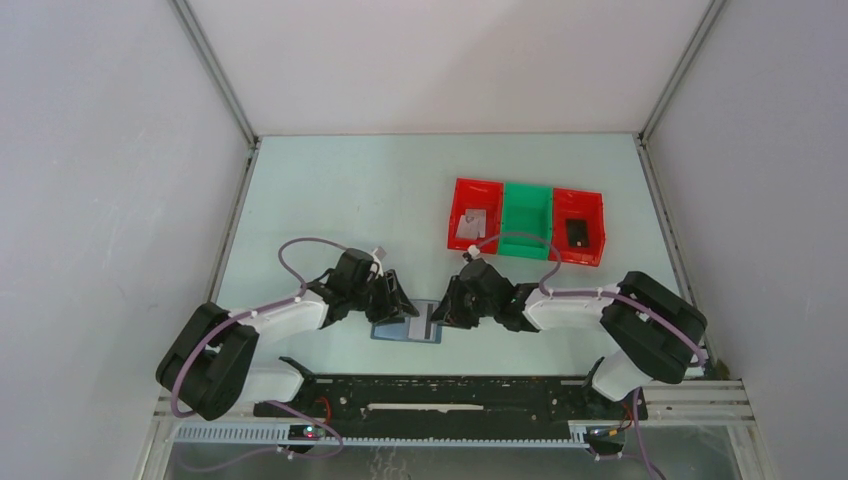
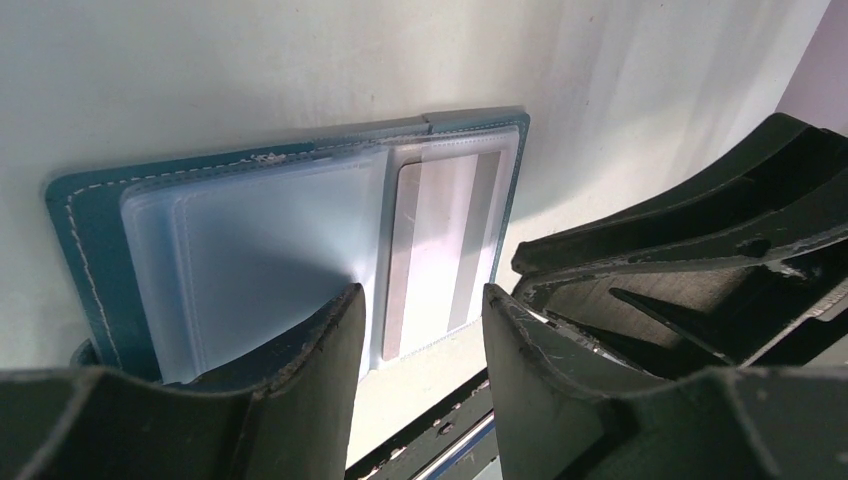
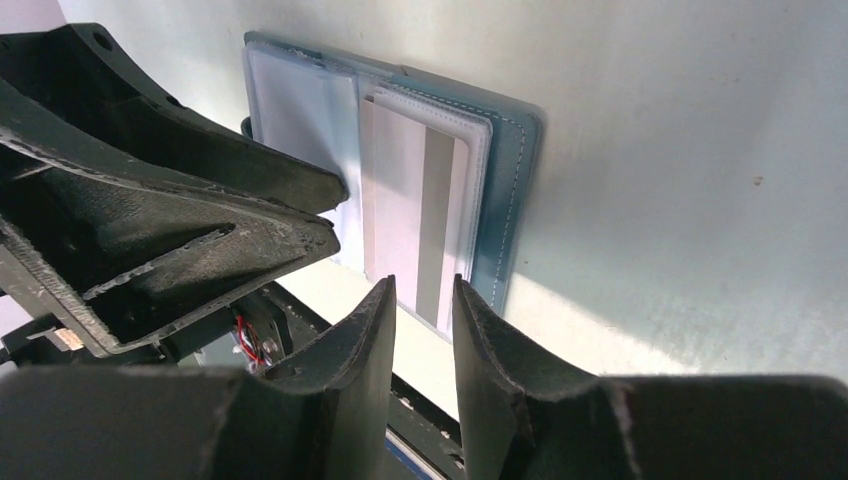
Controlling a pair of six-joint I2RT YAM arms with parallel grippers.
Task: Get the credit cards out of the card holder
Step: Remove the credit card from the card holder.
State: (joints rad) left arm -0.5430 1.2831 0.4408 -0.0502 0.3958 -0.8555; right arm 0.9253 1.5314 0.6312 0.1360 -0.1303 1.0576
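Observation:
The card holder (image 1: 392,331) lies open on the table between my two grippers, teal outside (image 2: 90,220), with clear pockets inside. One of the credit cards (image 2: 440,240), white with grey stripes, sits in its right-hand pocket (image 3: 415,220). My left gripper (image 2: 420,310) is open; its left finger overlaps the clear left pockets and the card's near edge shows in the gap. My right gripper (image 3: 422,295) is open by a narrow gap just over the card's near edge, with nothing between the pads. In the top view the left gripper (image 1: 403,303) and right gripper (image 1: 448,308) almost meet over the card holder.
A row of bins stands at the back right: a red bin (image 1: 458,200) holding a grey card (image 1: 470,224), a green bin (image 1: 527,195), and a second red bin (image 1: 594,215) holding a black card (image 1: 577,233). The black base rail (image 1: 440,395) runs just in front of the card holder's near edge.

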